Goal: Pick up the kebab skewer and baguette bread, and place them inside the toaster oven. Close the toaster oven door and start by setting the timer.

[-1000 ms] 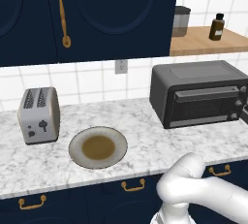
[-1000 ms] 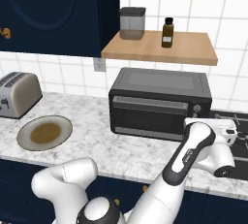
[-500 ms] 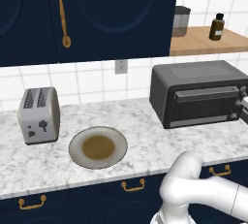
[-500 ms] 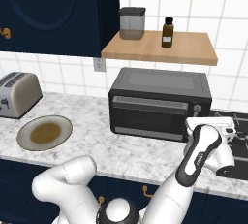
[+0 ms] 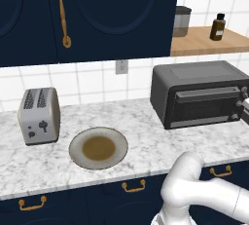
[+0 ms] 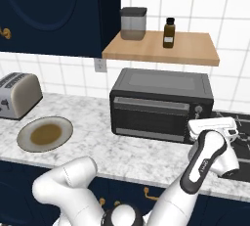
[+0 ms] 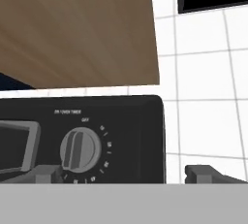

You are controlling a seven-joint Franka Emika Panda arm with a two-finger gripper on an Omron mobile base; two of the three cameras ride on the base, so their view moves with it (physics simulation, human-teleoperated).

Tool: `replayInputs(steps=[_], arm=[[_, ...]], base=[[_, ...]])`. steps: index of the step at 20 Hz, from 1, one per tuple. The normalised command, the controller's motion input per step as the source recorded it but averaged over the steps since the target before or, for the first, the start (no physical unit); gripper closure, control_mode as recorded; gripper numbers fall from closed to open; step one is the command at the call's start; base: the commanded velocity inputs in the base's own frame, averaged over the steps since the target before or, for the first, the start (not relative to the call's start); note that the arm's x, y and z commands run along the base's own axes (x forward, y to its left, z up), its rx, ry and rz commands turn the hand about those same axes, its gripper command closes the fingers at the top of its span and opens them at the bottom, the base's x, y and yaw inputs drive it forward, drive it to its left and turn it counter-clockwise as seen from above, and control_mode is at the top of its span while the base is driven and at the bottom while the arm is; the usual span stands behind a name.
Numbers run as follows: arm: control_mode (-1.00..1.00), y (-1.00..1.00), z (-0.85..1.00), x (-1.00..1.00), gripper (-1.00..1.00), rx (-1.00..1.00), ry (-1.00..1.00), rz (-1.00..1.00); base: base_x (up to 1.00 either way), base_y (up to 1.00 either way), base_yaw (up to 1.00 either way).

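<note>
The dark grey toaster oven stands on the counter with its glass door shut. My gripper hovers at the oven's right end, in front of the knob column. In the hand view the timer knob sits on the black panel, just above and right of my left fingertip. The gripper is open, its tips wide apart and holding nothing. The kebab skewer and the baguette bread are hidden from view.
A round plate with a brown centre lies left of the oven, beside a silver toaster. Above the oven, a wooden shelf carries a jar and a bottle. A dark stovetop lies at the right.
The hand has edged slightly left toward the oven's knob panel and the forearm has swung lower. The oven, plate and toaster have not moved.
</note>
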Motion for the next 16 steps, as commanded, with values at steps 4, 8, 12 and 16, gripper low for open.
replayInputs(steps=[4, 8, 12, 16], arm=[[-1.0, 0.0, 0.02, 0.0, -1.0, -0.07, -0.01, -0.01], [-1.0, 0.01, 0.06, 0.0, -1.0, -0.07, 0.0, -0.04], [-1.0, 0.01, 0.09, -0.07, -1.0, -0.06, 0.0, -0.07], [-1.0, 0.02, 0.03, -0.25, -1.0, -0.03, 0.0, -0.14]], base=[[0.0, 0.0, 0.0], [0.0, 0.0, 0.0], [0.0, 0.0, 0.0], [0.0, 0.0, 0.0]])
